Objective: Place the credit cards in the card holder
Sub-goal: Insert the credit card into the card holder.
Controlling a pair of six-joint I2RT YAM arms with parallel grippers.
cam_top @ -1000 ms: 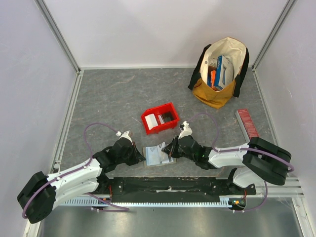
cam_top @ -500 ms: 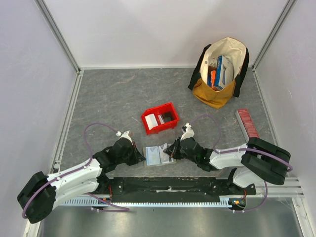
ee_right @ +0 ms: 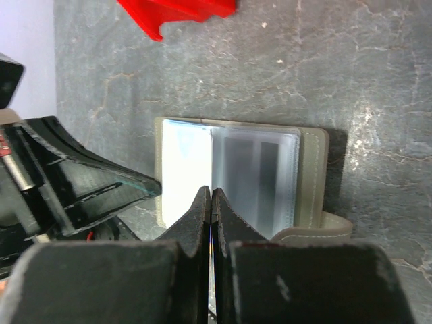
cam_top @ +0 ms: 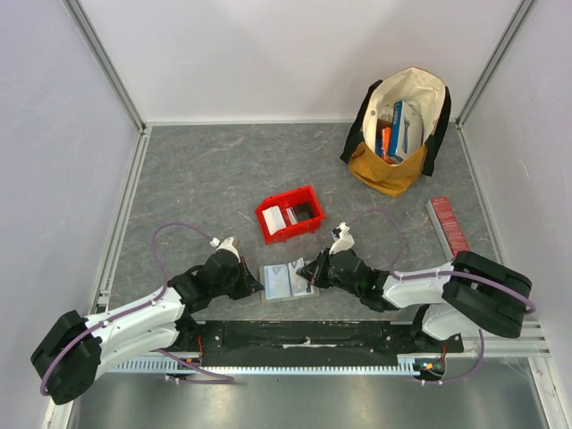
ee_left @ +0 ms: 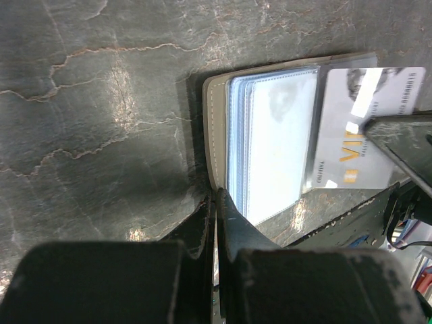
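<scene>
Grey-olive and folded open, the card holder (cam_top: 276,284) lies flat on the stone-patterned table (cam_top: 197,188), close to the near edge and between my two arms, its clear sleeves facing up. On my left wrist camera I see a pale card (ee_left: 354,128) with gold lettering lying across the holder's far page. Its inner end is over the sleeves and the rest sticks out. My left pincer (ee_left: 216,200) is closed on nothing, its tip touching the holder's near edge. My right pincer (ee_right: 210,194) is closed too, fingers pressed together, tips at the card, over the holder's right page. Whether it nips the card or merely touches it, I cannot tell. Beyond the holder, a red bin (cam_top: 284,198) holds a white card (cam_top: 273,219).
</scene>
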